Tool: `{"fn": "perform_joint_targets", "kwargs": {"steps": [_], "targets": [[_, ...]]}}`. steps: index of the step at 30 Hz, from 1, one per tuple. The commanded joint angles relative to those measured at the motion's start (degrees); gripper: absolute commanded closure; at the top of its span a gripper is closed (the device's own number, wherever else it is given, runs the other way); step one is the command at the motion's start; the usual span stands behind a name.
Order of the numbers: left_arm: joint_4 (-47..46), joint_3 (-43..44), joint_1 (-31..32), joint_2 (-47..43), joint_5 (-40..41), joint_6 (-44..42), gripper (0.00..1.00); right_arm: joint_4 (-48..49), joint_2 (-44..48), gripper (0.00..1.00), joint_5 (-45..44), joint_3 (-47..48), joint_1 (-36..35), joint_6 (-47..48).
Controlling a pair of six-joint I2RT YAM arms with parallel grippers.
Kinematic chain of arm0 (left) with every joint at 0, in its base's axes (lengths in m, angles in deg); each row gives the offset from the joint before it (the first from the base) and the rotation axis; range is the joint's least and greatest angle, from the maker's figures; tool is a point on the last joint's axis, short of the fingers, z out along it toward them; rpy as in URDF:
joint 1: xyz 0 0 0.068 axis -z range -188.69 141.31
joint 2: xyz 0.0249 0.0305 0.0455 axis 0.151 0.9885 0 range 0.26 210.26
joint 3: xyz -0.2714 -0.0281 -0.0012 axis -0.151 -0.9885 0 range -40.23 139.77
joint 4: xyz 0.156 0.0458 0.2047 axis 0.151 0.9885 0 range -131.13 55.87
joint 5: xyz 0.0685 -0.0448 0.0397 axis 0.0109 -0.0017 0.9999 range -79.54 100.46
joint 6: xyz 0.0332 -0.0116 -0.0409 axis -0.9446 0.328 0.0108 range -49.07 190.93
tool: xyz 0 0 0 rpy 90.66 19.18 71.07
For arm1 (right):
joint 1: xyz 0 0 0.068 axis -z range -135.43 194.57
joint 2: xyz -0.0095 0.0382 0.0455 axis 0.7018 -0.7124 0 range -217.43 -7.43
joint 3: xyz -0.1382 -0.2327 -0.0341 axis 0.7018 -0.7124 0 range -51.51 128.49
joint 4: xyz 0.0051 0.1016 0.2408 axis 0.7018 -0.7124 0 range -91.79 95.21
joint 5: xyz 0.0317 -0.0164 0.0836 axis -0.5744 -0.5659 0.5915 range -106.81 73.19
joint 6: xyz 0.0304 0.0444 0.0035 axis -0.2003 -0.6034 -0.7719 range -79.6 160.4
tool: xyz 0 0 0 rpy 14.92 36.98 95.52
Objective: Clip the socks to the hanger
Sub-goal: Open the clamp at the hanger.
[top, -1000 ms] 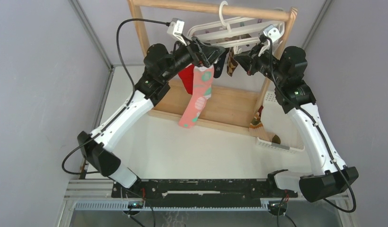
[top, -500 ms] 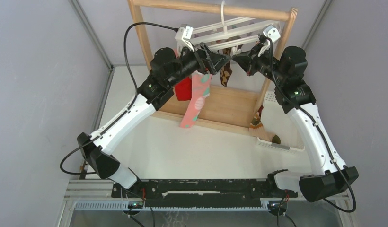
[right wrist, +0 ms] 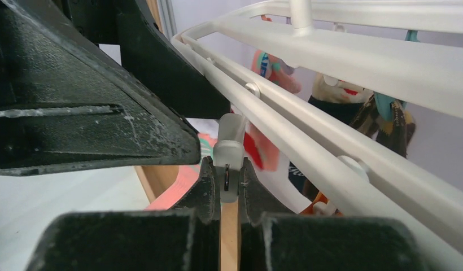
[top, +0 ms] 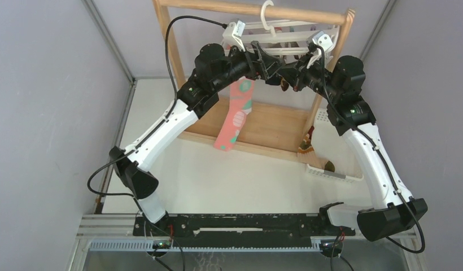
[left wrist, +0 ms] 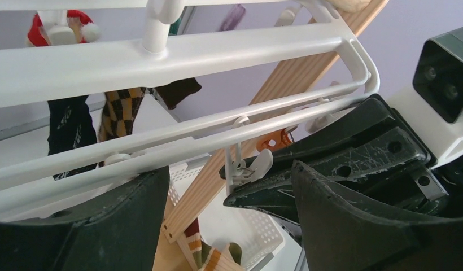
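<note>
Right end effector pinching pale clip under white hanger.

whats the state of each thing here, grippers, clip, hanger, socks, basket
left gripper: open, fingers wide apart by the hanger
right gripper: shut on white clip
white clip: pinched, dangling from hanger rail
hanger: hooked on wooden rack top bar
pink sock: hanging down, top end hidden
dark sock: hanging from hanger
checked sock: hanging from hanger
basket: upright, striped sock at its corner
</note>
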Motion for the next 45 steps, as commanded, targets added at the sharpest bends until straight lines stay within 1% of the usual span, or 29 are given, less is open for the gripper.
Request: {"fn": "perform_joint_targets", "kwargs": {"steps": [1, 5, 10, 18, 25, 27, 29, 31, 33, 35, 38, 45], "targets": [[-1.4, 6.5, 0.0, 2.0, -0.1, -0.8, 0.19, 2.1, 1.7, 1.0, 1.2, -0.2, -0.3, -0.3], [-1.6, 7.6, -0.1, 3.4, -1.0, 0.2, 0.23, 2.3, 1.8, 1.0, 1.4, -0.2, -0.1, -0.5], [-2.2, 7.6, 0.0, 3.0, -1.2, 0.1, 0.26, 2.3, 1.7, 1.0, 1.8, -0.2, 0.1, -0.6], [-1.7, 10.3, -0.1, 4.9, -2.6, 0.5, 0.34, 2.3, 2.2, 1.0, 2.2, -0.2, -0.1, -1.1], [-1.6, 11.5, 0.0, 6.2, -1.4, 1.2, 0.35, 1.4, 2.4, 1.0, 2.3, -0.4, -1.1, -0.6], [-1.6, 11.9, -0.1, 6.6, -1.3, 1.1, 0.37, 1.2, 2.3, 1.0, 2.4, -0.5, -1.3, -0.4], [-1.6, 12.2, 0.0, 6.9, -1.3, 1.1, 0.43, 1.2, 2.2, 1.0, 2.4, -0.5, -1.5, -0.4], [-1.5, 12.5, -0.1, 7.2, -1.2, 1.1, 0.58, 1.2, 2.2, 1.0, 2.4, -0.7, -1.6, -0.4], [-1.5, 12.8, -0.1, 7.4, -1.1, 1.1, 0.68, 1.2, 2.4, 1.0, 2.5, -1.0, -1.7, -0.3], [-1.3, 13.0, -0.2, 7.7, -1.2, 1.0, 0.77, 1.3, 2.5, 1.0, 2.5, -1.4, -1.7, -0.3], [-1.3, 12.9, -0.3, 7.9, -1.4, 1.2, 0.99, 1.2, 2.8, 1.0, 2.3, -2.0, -1.8, -0.2], [-2.2, 11.2, -0.4, 7.3, -1.7, 1.4, 1.0, 0.4, 3.2, 1.0, 1.6, -2.6, -1.8, 0.6]]}}
